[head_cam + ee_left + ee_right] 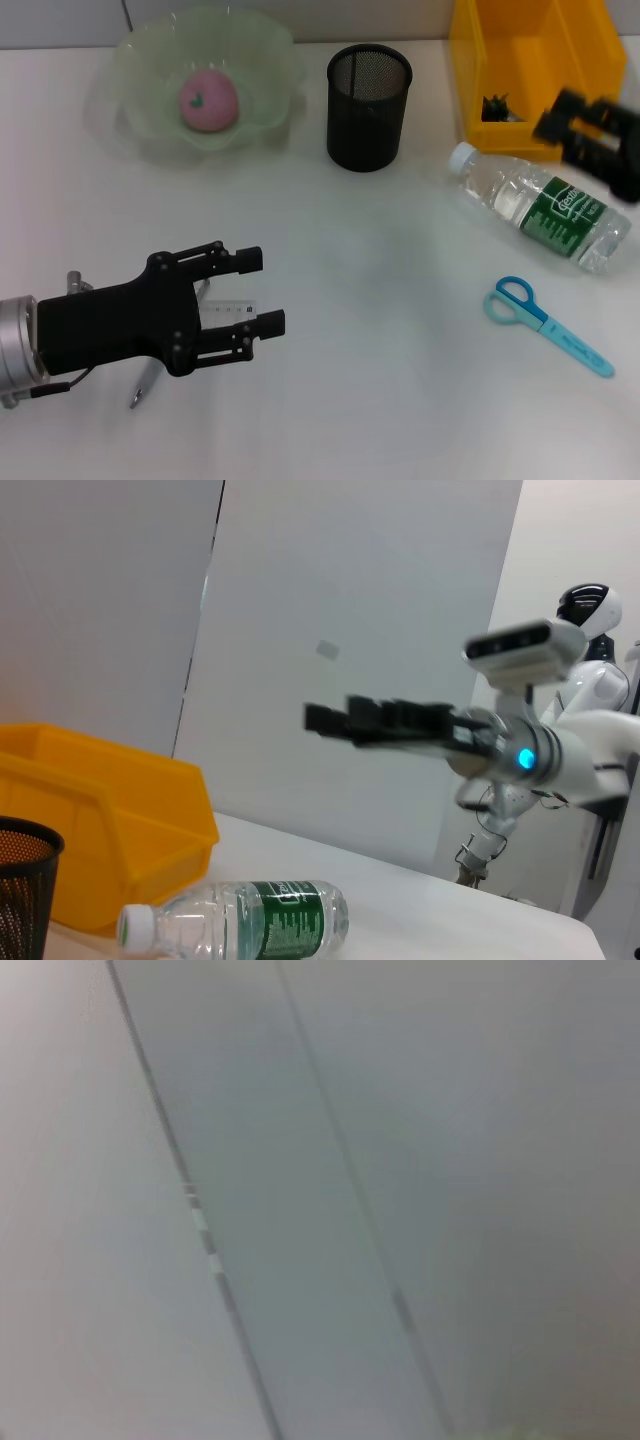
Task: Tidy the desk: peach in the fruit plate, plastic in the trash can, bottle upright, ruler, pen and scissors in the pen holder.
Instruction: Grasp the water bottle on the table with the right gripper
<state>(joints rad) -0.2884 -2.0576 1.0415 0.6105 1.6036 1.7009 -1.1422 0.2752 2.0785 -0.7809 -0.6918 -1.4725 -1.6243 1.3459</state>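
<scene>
Closest in, the left gripper (262, 292) hangs low over the near-left part of the white desk (380, 330), its 2 black fingers spread apart with nothing between them. Under it lies the clear ruler (228, 312), partly hidden by the fingers, and a pen (145, 383) pokes out from beneath the arm's body.

Further right, the blue scissors (545, 323) lie flat on the desk, handles toward the middle. Beyond them the plastic bottle (540, 205) lies on its side, white cap pointing toward the black mesh pen holder (368, 106), which stands upright near the back centre. The left wrist view shows the same bottle (240, 920) lying just in front of the yellow bin (110, 830).

The right gripper (590, 130) is raised over the front edge of that yellow bin (530, 60), above the bottle's far end; it is too smeared to say how its fingers stand. Something dark sits inside the bin, but I cannot make out what.

At the back left, the pink peach (208, 100) rests in the pale green fruit plate (140, 70).
</scene>
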